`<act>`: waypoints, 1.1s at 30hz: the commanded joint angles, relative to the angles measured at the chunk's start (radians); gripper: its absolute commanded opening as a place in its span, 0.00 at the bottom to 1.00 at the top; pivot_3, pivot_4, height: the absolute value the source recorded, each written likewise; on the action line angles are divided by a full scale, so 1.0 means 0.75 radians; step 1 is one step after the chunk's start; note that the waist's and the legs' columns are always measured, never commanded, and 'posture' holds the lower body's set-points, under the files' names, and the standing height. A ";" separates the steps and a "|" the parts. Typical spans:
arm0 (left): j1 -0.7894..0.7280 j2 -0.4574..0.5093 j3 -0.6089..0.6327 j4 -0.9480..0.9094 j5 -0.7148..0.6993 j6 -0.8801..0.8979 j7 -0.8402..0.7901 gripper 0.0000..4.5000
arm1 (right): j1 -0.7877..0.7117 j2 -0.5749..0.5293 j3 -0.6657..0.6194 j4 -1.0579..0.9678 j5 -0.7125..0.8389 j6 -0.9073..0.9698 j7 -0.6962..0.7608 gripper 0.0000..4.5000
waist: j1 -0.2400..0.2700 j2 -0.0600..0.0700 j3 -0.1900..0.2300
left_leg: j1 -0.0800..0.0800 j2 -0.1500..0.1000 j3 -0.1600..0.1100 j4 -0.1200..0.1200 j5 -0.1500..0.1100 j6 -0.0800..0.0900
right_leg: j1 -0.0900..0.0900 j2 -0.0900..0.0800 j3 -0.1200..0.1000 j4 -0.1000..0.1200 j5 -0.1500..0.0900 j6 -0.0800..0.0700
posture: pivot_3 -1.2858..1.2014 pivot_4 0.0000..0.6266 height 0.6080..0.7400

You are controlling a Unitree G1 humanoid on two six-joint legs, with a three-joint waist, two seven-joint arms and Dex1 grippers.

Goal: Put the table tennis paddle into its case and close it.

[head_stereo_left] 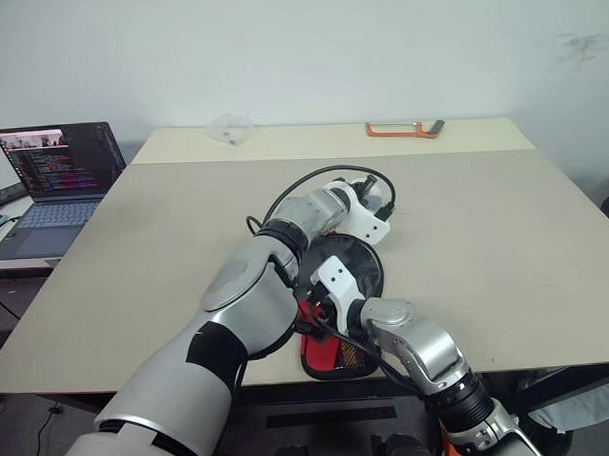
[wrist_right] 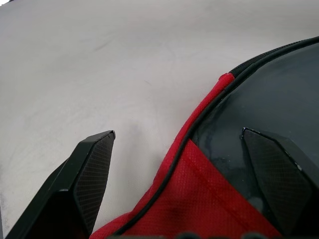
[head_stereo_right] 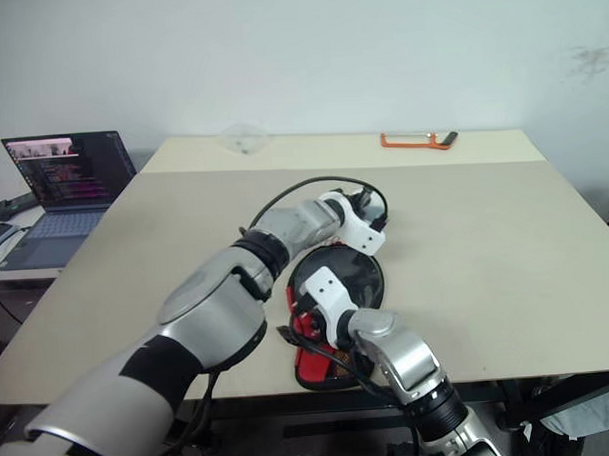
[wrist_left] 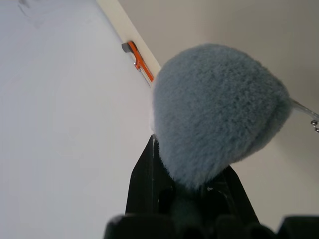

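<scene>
The case (head_stereo_left: 361,263) lies flat near the table's front edge, its round black part farther away and its red lower part (head_stereo_left: 324,355) nearest me. I cannot make out the table tennis paddle apart from the case. My left gripper (head_stereo_left: 373,196) hovers just past the case's far end, shut on a grey fluffy pompom (wrist_left: 219,104) with a small bead chain beside it. My right gripper (wrist_right: 177,134) stands open across the case's red-trimmed edge, one finger (wrist_right: 279,169) over the dark surface and the other (wrist_right: 84,179) over bare table.
A laptop (head_stereo_left: 58,177) stands open on a side desk at the left. At the table's far edge lie an orange-handled tool (head_stereo_left: 404,130) and a crumpled clear plastic bag (head_stereo_left: 229,129). A black cable (head_stereo_left: 313,180) loops off my left forearm.
</scene>
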 commanded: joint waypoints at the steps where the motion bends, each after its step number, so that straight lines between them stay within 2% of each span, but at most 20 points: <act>1: -0.093 -0.049 -0.003 -0.052 -0.003 -0.014 0.064 0.02 | 0.080 -0.003 0.055 0.104 0.020 0.121 0.009 1.00 | 0.000 0.000 0.000 | 0.000 0.000 0.000 0.000 0.000 0.000 | 0.000 0.000 0.000 0.000 0.000 0.000 | 0.52 0.24 1.00; 12: -0.110 -0.131 0.000 -0.057 -0.012 -0.085 0.107 0.02 | 0.082 0.002 0.054 0.110 0.018 0.119 0.008 1.00 | 0.002 0.001 0.000 | 0.000 0.000 -0.001 0.000 0.000 0.000 | 0.002 0.000 -0.001 -0.002 0.000 0.001 | 0.52 0.24 1.00; 23: -0.046 -0.211 0.031 -0.069 -0.064 -0.226 0.040 0.02 | 0.075 0.000 0.052 0.123 0.017 0.108 0.016 1.00 | 0.002 0.001 -0.001 | 0.000 0.000 -0.001 0.000 0.000 0.000 | 0.002 0.000 -0.001 -0.002 -0.001 0.001 | 0.52 0.24 1.00; 33: -0.009 -0.219 0.050 -0.073 -0.121 -0.240 -0.020 0.02 | 0.070 -0.003 0.047 0.134 0.014 0.099 0.020 1.00 | 0.000 0.007 -0.004 | 0.000 0.000 -0.001 -0.001 0.000 0.000 | 0.002 0.000 -0.001 -0.003 -0.001 0.002 | 0.52 0.24 1.00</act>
